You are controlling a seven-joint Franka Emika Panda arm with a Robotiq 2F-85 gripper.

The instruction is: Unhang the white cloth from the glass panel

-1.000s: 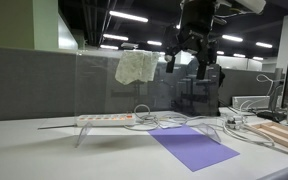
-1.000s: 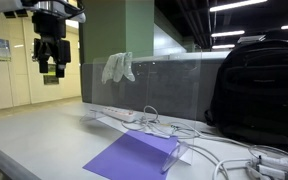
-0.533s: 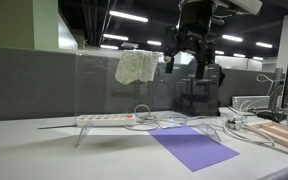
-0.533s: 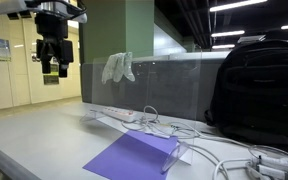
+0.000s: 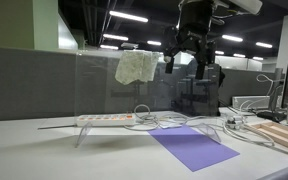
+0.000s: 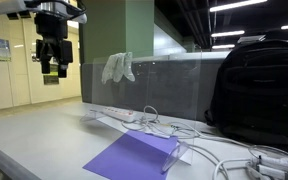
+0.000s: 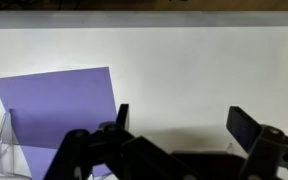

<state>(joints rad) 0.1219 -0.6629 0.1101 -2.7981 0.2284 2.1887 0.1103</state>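
Cloth (image 5: 136, 67) white, crumpled, over clear glass panel (image 5: 104, 92)

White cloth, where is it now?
In both exterior views the cloth hangs over the top edge of the glass panel, above the power strip; the gripper hovers beside it, apart.

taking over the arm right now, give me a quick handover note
Hand: open and empty, up high at about cloth height, beside the cloth and apart from it.
White cloth: draped over the top edge of the glass panel, not gripped.
Done: nothing on the cloth yet.
Left: bring the hand over to the cloth, close on it, lift it clear of the panel's edge.
Note: the wrist view shows only the purple sheet on the table, not the cloth.
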